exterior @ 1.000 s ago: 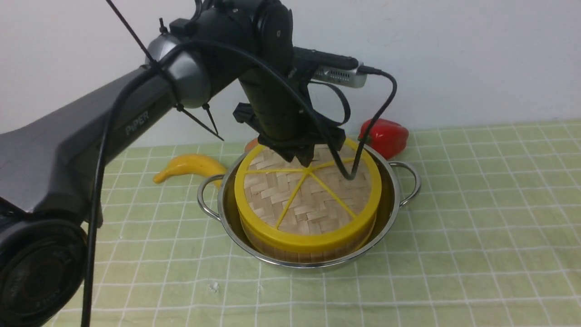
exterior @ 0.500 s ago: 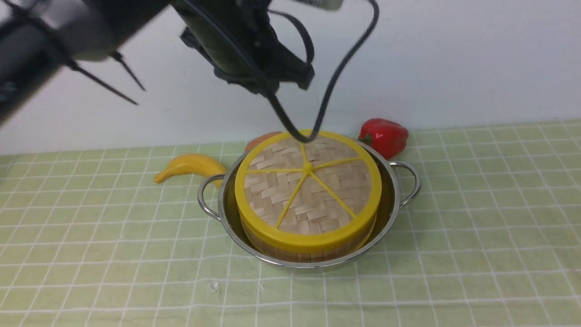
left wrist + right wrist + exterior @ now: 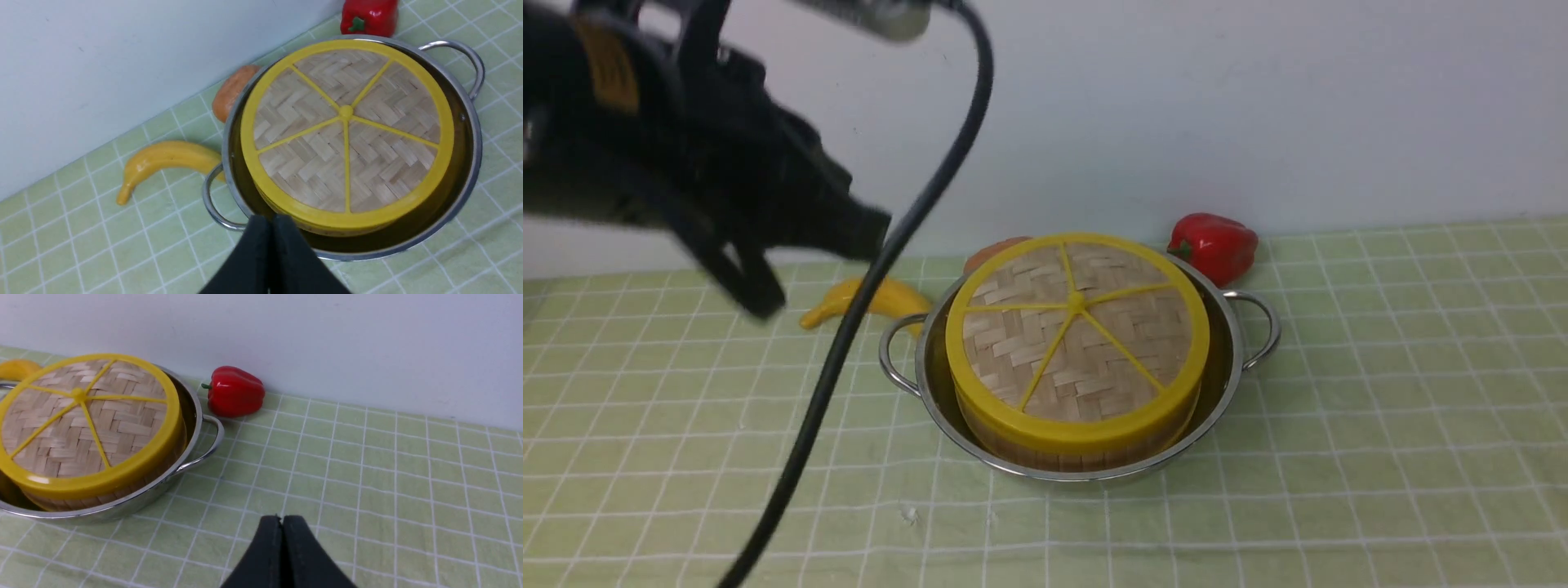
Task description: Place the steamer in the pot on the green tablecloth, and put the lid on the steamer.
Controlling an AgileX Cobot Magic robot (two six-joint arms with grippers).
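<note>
The pot (image 3: 1230,359) stands on the green tablecloth (image 3: 1380,408). The steamer (image 3: 1054,457) sits inside it, only its pale wall showing. The lid (image 3: 1076,327) lies flat on the steamer. My left gripper (image 3: 757,304) is blurred, raised above the cloth left of the pot. In the left wrist view it (image 3: 271,218) is shut and empty, above the pot's (image 3: 474,134) near rim, with the lid (image 3: 347,130) beyond. My right gripper (image 3: 281,518) is shut and empty over bare cloth, to the right of the pot (image 3: 204,457) and lid (image 3: 81,420).
A yellow banana (image 3: 907,300) lies left of the pot, behind a hanging black cable (image 3: 849,327). A red pepper (image 3: 1213,245) and an orange object (image 3: 992,249) sit behind the pot by the white wall. Open cloth lies to the right and in front.
My left arm has lifted off the lid and swung up and to the left, away from the pot. The lid, steamer and pot have stayed in place.
</note>
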